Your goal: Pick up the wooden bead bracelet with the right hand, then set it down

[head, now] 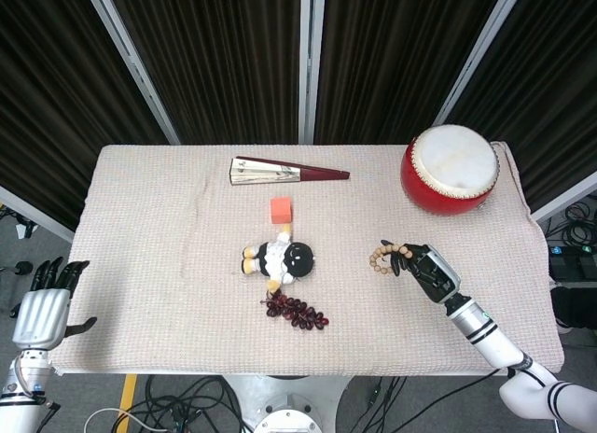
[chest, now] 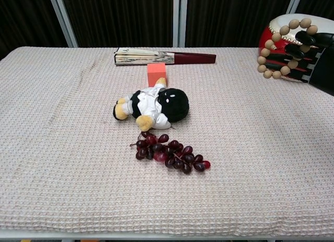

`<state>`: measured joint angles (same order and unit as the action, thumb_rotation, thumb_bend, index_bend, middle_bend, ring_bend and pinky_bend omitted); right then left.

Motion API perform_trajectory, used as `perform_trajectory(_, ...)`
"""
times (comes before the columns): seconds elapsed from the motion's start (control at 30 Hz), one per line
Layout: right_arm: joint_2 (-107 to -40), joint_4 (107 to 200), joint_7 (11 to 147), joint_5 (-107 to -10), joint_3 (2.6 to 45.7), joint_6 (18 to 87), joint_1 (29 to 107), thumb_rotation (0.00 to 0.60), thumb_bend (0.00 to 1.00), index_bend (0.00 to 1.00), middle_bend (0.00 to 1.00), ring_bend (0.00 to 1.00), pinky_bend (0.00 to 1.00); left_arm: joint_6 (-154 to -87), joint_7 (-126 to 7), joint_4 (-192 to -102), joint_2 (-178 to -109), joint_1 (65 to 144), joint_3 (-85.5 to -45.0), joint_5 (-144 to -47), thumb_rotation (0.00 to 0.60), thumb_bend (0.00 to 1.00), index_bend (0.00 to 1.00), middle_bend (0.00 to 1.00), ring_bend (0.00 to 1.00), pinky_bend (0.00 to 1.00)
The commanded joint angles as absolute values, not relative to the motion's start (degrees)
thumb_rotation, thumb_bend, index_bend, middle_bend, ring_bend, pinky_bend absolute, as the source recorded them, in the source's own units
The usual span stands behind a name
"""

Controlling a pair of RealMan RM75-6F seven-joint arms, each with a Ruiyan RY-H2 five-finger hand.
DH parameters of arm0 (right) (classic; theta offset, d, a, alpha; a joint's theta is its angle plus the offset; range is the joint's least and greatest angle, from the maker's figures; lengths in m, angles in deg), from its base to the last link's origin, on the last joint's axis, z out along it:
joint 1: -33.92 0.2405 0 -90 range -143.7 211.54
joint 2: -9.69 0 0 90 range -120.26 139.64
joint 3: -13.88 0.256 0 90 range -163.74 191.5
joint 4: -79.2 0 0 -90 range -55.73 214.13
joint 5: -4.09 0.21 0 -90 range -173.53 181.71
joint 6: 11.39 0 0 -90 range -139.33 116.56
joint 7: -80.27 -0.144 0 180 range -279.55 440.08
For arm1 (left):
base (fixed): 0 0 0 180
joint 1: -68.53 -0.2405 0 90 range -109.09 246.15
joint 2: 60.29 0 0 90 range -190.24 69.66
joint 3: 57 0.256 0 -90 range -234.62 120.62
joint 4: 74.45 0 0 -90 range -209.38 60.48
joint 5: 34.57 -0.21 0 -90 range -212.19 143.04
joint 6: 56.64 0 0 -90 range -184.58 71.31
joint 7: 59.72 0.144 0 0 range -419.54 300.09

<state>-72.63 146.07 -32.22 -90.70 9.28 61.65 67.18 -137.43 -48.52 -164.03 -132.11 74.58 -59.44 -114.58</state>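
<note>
- Wooden beads first: the wooden bead bracelet (chest: 282, 48) hangs looped over the dark fingers (chest: 308, 38) of the right hand (head: 427, 269), raised off the cloth in the chest view; the pick-up looks done, the set-down not yet
- nearest the robot, the left hand (head: 45, 307) sits off the table's left edge, fingers apart, holding nothing
- mid-table lie the grapes (head: 296, 311), plush doll (head: 280, 258) and orange block (head: 281, 208); further back the folded fan (head: 284, 173) and red drum (head: 451, 168), all apart from the bracelet

Closed fan (head: 287, 173) at back of table, orange block (head: 281, 208) just in front, plush doll (head: 280, 258) mid-table w/ grapes (head: 296, 311) beside; red drum (head: 451, 169) back right.
</note>
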Motion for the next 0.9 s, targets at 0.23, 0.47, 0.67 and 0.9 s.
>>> perform_trajectory(0.23, -72.19, 145.99, -32.27, -91.61, 9.03, 61.74, 67.26, 0.581, 0.85, 0.7, 0.66, 0.31, 0.0, -137.45, -48.42, -164.11, -132.12, 74.59, -59.37, -114.55, 0.6, 0.0, 0.14, 0.15, 0.01, 0.02)
perform_trajectory(0.47, -71.66, 145.56, -32.05, -92.83, 8.52, 62.26, 67.52, 0.6, 1.0, 0.65, 0.63, 0.29, 0.0, -137.53, -48.4, -164.22, -132.07, 74.59, -59.34, -114.59, 0.6, 0.0, 0.14, 0.15, 0.01, 0.02)
perform_trajectory(0.67, -71.52, 144.62, -33.58, -94.22, 7.63, 62.83, 67.86, 0.404, 0.68, 0.43, 0.53, 0.21, 0.0, -137.42, -48.37, -164.2, -132.11, 74.63, -59.35, -114.45, 0.6, 0.0, 0.14, 0.15, 0.01, 0.02)
perform_trajectory(0.9, -71.45, 144.12, -35.26, -94.0, 7.51, 62.42, 68.45, 0.371, 0.41, 0.36, 0.52, 0.17, 0.0, -137.29, -48.21, -164.29, -132.01, 74.73, -59.37, -114.33, 0.6, 0.0, 0.14, 0.15, 0.01, 0.02)
